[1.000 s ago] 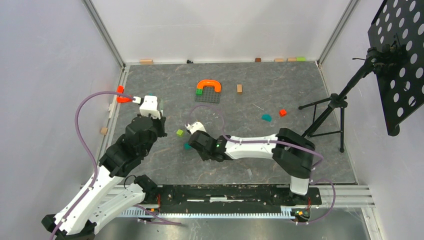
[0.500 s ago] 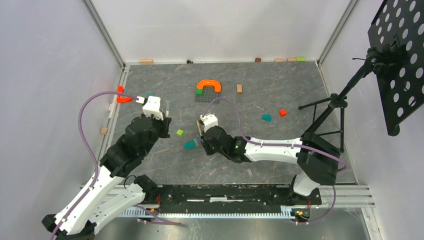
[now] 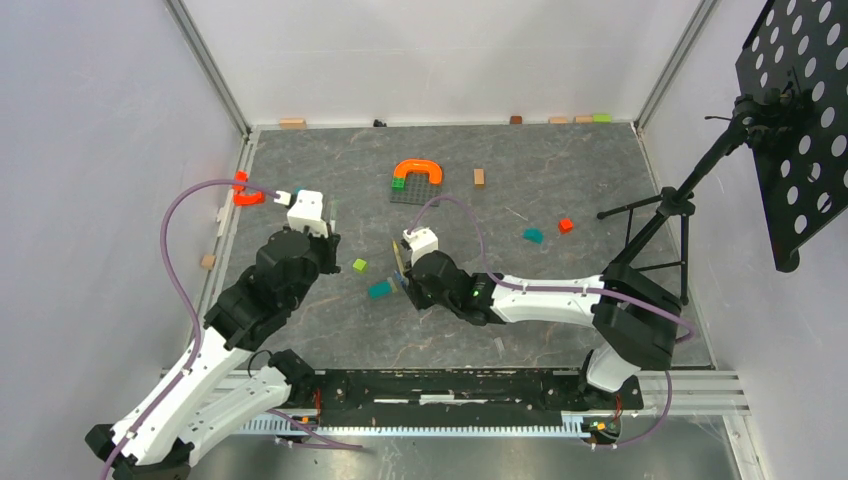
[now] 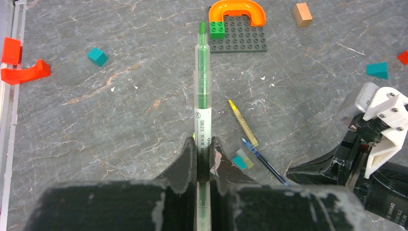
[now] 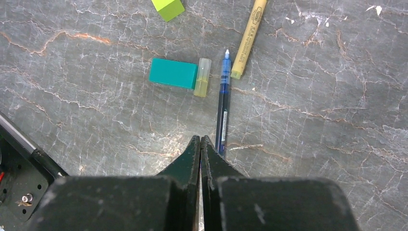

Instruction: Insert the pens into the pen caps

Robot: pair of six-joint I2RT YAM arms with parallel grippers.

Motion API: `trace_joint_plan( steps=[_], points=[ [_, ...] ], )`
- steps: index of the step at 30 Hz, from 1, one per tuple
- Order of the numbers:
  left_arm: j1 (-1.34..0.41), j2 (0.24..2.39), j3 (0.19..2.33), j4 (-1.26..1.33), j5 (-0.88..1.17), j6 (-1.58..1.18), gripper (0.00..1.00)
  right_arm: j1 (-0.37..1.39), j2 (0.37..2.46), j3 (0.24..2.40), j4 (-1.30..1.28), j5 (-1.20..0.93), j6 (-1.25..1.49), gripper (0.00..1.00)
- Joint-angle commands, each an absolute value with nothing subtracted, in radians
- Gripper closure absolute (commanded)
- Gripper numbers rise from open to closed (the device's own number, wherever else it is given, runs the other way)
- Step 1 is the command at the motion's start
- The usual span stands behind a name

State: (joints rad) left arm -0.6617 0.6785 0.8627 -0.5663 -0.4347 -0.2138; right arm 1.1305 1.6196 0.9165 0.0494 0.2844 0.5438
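Note:
My left gripper is shut on the pale green pen, which sticks straight out ahead of the fingers, tip uncapped; in the top view the gripper is at the left. The tan-yellow pen and the blue pen lie on the table side by side. A small pale yellow cap lies against a teal block, just left of the blue pen's tip. My right gripper is shut and empty, just above the table beside the blue pen's rear end. It is near the table's middle in the top view.
A lime block lies beyond the teal block. A dark baseplate with an orange arch and a green brick sits farther back. Orange pieces lie at the left edge. A tripod stands at the right.
My right arm raised its gripper a little and turned it, and is still moving slowly. My left arm shifted slightly with the green pen.

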Motion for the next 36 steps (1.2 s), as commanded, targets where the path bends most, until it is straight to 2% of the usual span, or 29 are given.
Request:
trace_joint_plan(
  steps=[1,13,16,21,25,27,29,31,33,36],
  points=[
    [-0.650,0.686,0.864,-0.531,-0.457,-0.184,0.98,1.127,1.565,0.910,0.097,0.283,0.512,0.98],
    [-0.643,0.730,0.862,-0.531,-0.397,-0.190,0.98,1.120,1.466,0.798,0.165,0.329,0.494,0.95],
    [-0.643,0.786,0.870,-0.535,-0.311,-0.196,0.98,1.120,1.424,0.760,0.169,0.365,0.492,0.94],
    [-0.643,0.824,0.884,-0.530,-0.035,-0.157,0.98,1.120,1.312,0.647,0.236,0.420,0.492,0.92],
    [-0.643,0.813,0.872,-0.516,-0.010,-0.152,0.98,1.118,1.216,0.561,0.307,0.447,0.477,0.81],
    [-0.643,0.810,0.864,-0.499,0.069,-0.148,0.98,1.118,1.185,0.539,0.327,0.430,0.459,0.74],
    [-0.643,0.811,0.864,-0.489,0.141,-0.141,0.98,1.118,1.160,0.514,0.354,0.409,0.451,0.59],
    [-0.643,0.817,0.865,-0.497,0.085,-0.141,0.97,1.118,1.144,0.497,0.370,0.396,0.452,0.40],
    [-0.643,0.827,0.867,-0.517,-0.037,-0.145,0.97,1.118,1.142,0.494,0.360,0.387,0.451,0.31],
    [-0.641,0.849,0.872,-0.537,-0.131,-0.149,0.98,1.118,1.141,0.481,0.363,0.374,0.450,0.27]
  ],
)
